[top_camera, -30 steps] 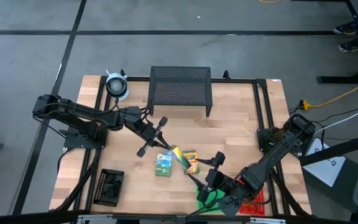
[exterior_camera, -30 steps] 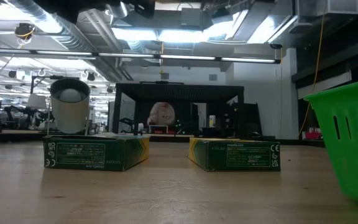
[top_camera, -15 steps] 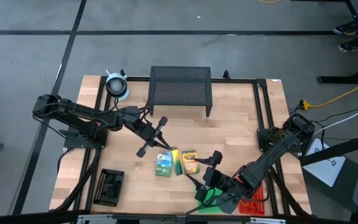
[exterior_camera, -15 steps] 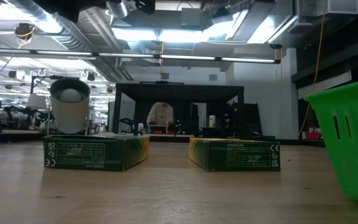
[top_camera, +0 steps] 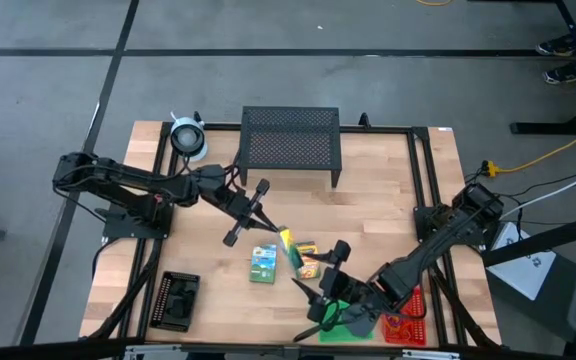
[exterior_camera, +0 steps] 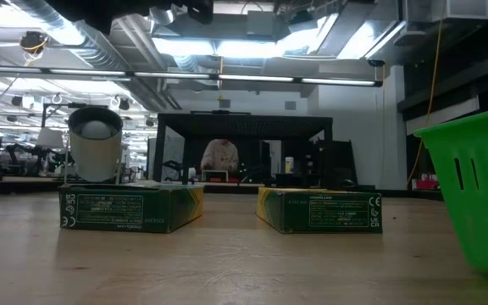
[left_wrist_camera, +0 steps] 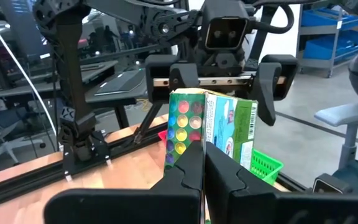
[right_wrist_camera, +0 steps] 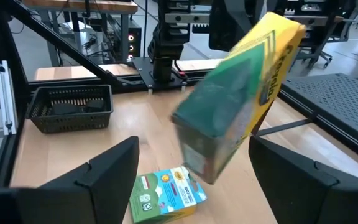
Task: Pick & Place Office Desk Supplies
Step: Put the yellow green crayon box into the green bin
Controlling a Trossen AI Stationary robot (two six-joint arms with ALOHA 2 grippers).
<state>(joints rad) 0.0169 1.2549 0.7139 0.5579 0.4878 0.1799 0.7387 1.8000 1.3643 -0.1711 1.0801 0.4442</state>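
Note:
My left gripper (top_camera: 271, 230) is shut on a yellow-green crayon box (top_camera: 286, 240), which is held above the table's middle; the box also shows in the right wrist view (right_wrist_camera: 241, 93) and the left wrist view (left_wrist_camera: 210, 124). My right gripper (top_camera: 313, 292) is open and empty, level with the box on its near-right side, facing it. A green-white card box (top_camera: 263, 263) and a second crayon box (top_camera: 308, 260) lie flat on the table. Both also show in the low view, the card box (exterior_camera: 130, 208) and the second crayon box (exterior_camera: 320, 211). My left gripper pinches one end of the crayon box (left_wrist_camera: 196, 148) between its two fingers. My own fingertips (left_wrist_camera: 185, 174) hide which part of that end they are on. The fingers come slanting from the far left. The box is lifted clear of the table and tilted.
A green tray (top_camera: 346, 322) and a red tray (top_camera: 405, 326) sit at the near edge under my right arm. A black tray (top_camera: 178, 300) is at the near left. The black mesh stand (top_camera: 290, 145) and a whitish lamp (top_camera: 188, 137) are at the far side.
My right gripper has moved toward the table's left, closer to the held crayon box, and stays open. My left gripper has drawn the crayon box slightly toward the far edge, still clear of the table.

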